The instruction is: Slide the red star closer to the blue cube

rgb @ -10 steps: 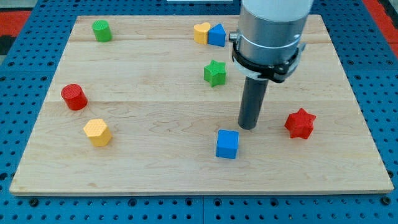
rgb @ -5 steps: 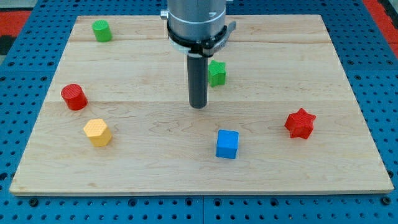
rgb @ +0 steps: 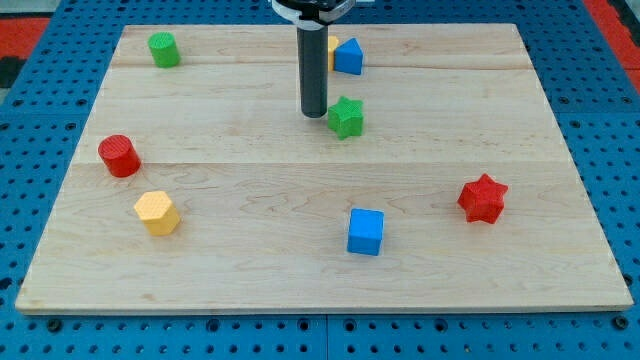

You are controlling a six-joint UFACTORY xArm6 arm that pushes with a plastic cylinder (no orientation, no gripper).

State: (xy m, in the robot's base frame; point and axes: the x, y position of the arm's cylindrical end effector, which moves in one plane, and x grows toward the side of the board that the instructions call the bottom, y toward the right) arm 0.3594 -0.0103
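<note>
The red star [rgb: 483, 198] lies at the view's right, on the wooden board [rgb: 240, 250]. The blue cube [rgb: 365, 231] sits to its left, nearer the view's bottom, about a hundred pixels away. My tip [rgb: 314, 113] rests on the board in the upper middle, just left of the green star [rgb: 346, 117], far from both the red star and the blue cube.
A yellow block, partly hidden by the rod, and a blue block [rgb: 348, 56] touch at the top middle. A green cylinder [rgb: 163, 48] is at the top left, a red cylinder [rgb: 119, 155] at the left, a yellow hexagonal block [rgb: 157, 212] below it.
My tip has moved from beside the blue cube up and to the left, now next to the green star. No block has moved.
</note>
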